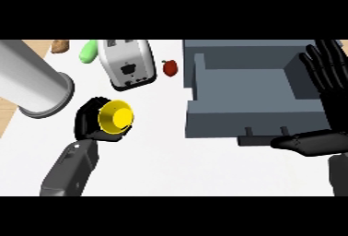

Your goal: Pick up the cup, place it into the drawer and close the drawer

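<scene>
Fingers of our left robot hand (90,120) curl round the yellow cup (116,116) on the white table (176,161), left of the open grey drawer (253,120). We judge it light, rigid, slippery-walled, best gripped around the body; our right robot hand (325,92) rests open over the drawer's right side.

- A white toaster (126,63) sits on the white counter (176,166) near the back edge, its slots on top and a dark control on the side facing the viewer.
- A green item (88,51) lies just left of the toaster.
- A brown item (61,46) shows at the back left corner, partly cut off.
- A small red fruit (170,67) sits right of the toaster.
- A large grey cylinder (31,83) slants in from the upper left, its rimmed end pointing down and right.
</scene>
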